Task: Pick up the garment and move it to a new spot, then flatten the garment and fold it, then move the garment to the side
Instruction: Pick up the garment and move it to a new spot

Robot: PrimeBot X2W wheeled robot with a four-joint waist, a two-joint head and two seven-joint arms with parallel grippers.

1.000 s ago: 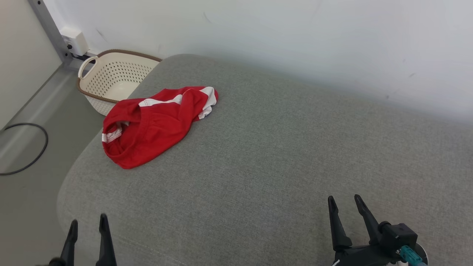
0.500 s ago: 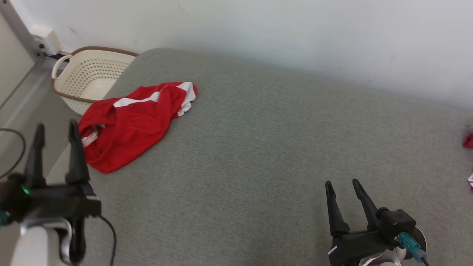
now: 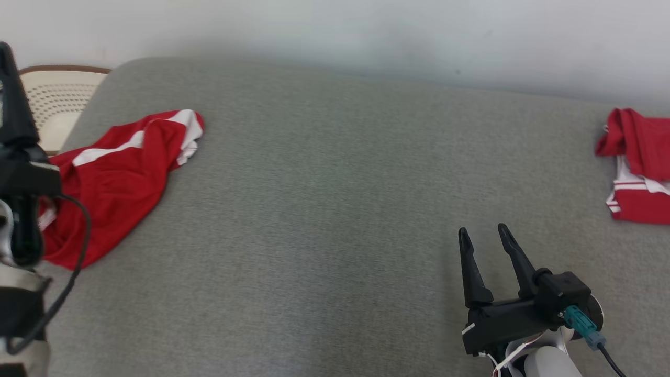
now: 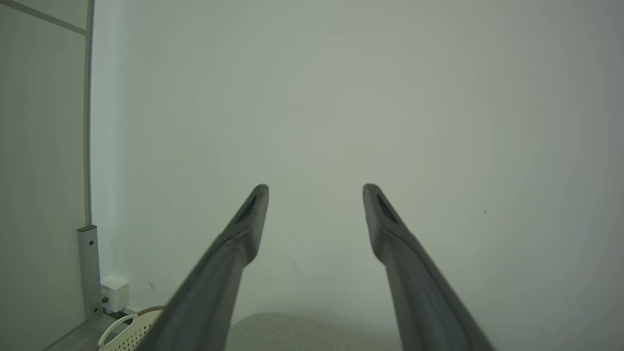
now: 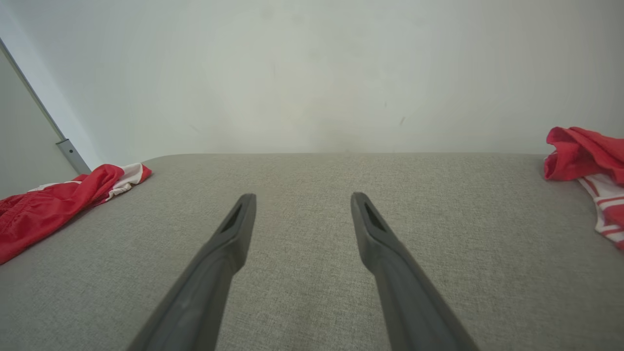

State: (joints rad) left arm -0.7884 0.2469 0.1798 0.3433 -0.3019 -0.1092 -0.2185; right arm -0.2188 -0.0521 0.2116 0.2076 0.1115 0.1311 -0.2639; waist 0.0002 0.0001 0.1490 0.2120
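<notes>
Garment [image 3: 115,178] left on cushion [image 3: 324,209] in head view; left wrist: wall [image 4: 341,97], basket [image 4: 130,337]; all fingers [image 3: 471,272] apart, empty

Both jaws are long, tapered, matte-black fingers [image 3: 471,272] with slotted tips. A teal connector [image 3: 577,318] plugs into the right wrist's black block, and the forearm [image 3: 547,366] is pale.

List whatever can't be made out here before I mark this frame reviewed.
- Left red garment: in the head view, its near-left part sits behind the left gripper.
- Right red garment: cut by the right edge in the head and right wrist views.
- Basket: in the head view, largely behind the cushion and gripper.
</notes>
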